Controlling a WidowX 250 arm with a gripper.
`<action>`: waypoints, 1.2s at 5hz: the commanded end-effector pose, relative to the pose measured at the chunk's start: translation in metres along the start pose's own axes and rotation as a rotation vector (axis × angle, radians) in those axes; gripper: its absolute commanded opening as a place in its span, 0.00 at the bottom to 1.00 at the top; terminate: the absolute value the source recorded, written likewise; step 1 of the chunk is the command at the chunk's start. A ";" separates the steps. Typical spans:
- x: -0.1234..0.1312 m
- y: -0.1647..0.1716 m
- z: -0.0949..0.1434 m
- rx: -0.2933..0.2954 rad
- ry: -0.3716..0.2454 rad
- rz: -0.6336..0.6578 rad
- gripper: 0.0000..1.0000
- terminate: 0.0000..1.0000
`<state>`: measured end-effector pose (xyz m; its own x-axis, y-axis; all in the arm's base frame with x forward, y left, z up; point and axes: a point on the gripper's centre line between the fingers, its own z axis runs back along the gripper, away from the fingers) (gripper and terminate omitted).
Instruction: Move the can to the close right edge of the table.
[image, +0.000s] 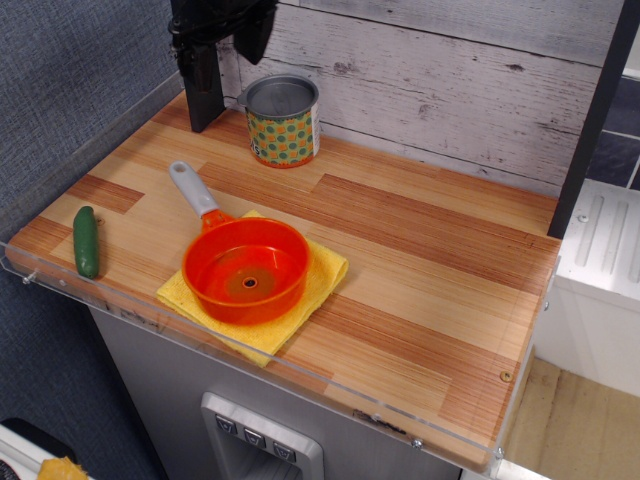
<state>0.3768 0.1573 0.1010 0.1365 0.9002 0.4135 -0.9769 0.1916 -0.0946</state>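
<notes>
The can stands upright at the far left of the table, close to the white plank back wall. It has a grey metal lid and a label of yellow, orange and teal dots. My black gripper hangs at the top edge of the view, above and to the left of the can, apart from it. Its jaws stand apart and hold nothing. The left finger overlaps the dark post behind it, so its outline is hard to see.
An orange pan with a grey handle sits on a yellow cloth at the front left. A green vegetable lies near the left front corner. A black post stands left of the can, another at the right. A clear acrylic rim edges the front.
</notes>
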 end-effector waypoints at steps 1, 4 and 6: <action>0.031 -0.003 -0.004 -0.014 -0.038 0.143 1.00 0.00; 0.011 -0.011 -0.027 -0.040 0.055 0.183 1.00 0.00; -0.008 -0.020 -0.032 -0.060 0.069 0.147 1.00 0.00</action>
<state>0.4029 0.1635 0.0544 0.0049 0.9517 0.3070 -0.9845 0.0584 -0.1654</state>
